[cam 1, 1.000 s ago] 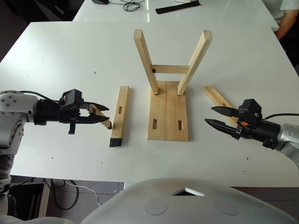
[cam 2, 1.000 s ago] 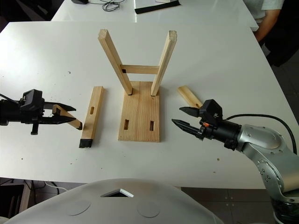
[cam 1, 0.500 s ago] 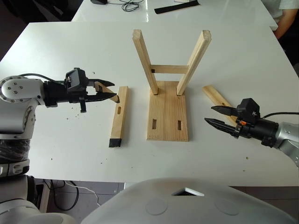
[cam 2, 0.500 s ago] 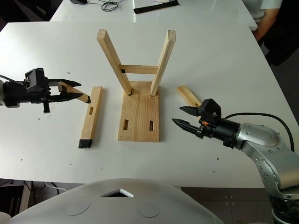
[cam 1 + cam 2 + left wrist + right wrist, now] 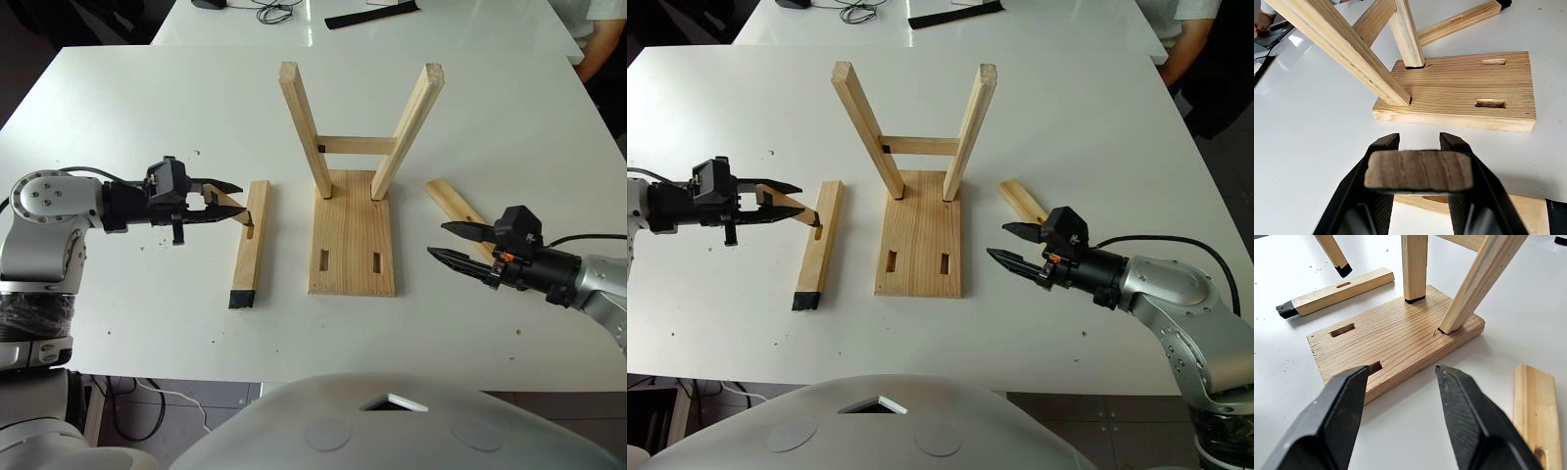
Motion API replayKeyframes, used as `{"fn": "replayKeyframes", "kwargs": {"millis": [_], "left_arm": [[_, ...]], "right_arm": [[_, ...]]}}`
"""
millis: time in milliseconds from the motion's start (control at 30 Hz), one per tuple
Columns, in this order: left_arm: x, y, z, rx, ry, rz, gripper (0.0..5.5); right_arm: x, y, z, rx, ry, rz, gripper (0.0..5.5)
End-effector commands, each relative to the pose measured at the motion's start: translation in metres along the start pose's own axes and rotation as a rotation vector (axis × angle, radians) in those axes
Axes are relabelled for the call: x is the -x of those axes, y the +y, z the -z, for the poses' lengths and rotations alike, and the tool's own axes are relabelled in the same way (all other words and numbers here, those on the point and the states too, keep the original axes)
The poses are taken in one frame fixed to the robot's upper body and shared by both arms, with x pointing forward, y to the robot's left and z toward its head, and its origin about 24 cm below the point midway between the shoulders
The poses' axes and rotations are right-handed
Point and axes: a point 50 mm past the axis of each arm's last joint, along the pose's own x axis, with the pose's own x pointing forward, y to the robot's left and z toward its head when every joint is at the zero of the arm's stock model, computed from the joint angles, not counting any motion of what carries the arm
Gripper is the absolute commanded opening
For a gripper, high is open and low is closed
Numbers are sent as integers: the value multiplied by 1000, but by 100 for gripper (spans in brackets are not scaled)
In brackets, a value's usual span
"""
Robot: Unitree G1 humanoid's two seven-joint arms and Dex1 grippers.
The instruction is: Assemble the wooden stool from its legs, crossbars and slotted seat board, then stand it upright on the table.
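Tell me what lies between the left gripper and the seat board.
In the left eye view, a loose slotted leg lies flat between the left gripper and seat board.

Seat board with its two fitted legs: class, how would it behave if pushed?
Likely rigid: thick plank wood. The seat board lies flat on the table, so a low push probably slides it. Its tall legs splay; a high push may tip it.

no legible text, no readable labels
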Motion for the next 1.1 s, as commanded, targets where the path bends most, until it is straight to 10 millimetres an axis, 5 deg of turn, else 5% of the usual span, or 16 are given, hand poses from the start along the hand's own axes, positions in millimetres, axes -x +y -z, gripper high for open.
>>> {"fn": "replayKeyframes", "kwargs": {"millis": [33,633,1100], "left_arm": [[0,-5,8,10,42,29,130],[-4,-13,16,21,85,117,130],[-25,-8,34,160,123,176,130]], "right_arm": [[-1,0,-2,13,-6,0,252],[-2,1,-2,16,-13,-8,252],[-9,-1,-5,38,2,-53,252]]}}
